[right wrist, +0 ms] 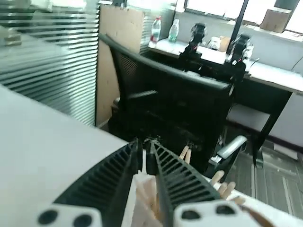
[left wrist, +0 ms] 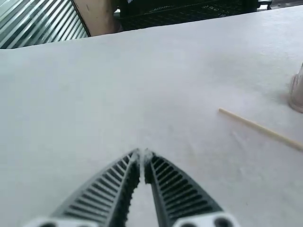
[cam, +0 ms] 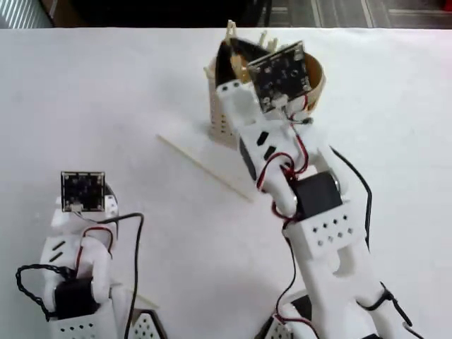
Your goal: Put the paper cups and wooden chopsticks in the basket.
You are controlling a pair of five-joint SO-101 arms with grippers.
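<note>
A cream slotted basket [cam: 220, 121] with a tan rim stands at the table's far middle. Wooden chopsticks [cam: 231, 31] stick up out of it, and their ends [right wrist: 185, 153] show past my right gripper. My right gripper [right wrist: 144, 142] is shut and hovers over the basket's left rim [cam: 229, 58]; I see nothing held between its fingers. One loose chopstick [cam: 205, 168] lies flat on the table in front of the basket. My left gripper [left wrist: 142, 153] is shut and empty, low over the table near the front left, with that chopstick [left wrist: 260, 128] farther off to its right.
The white table [cam: 106, 92] stretches wide to the left and right of the basket. The right arm's body [cam: 318, 212] runs from the front edge up to the basket. A black office chair [right wrist: 165, 99] stands beyond the table's far edge.
</note>
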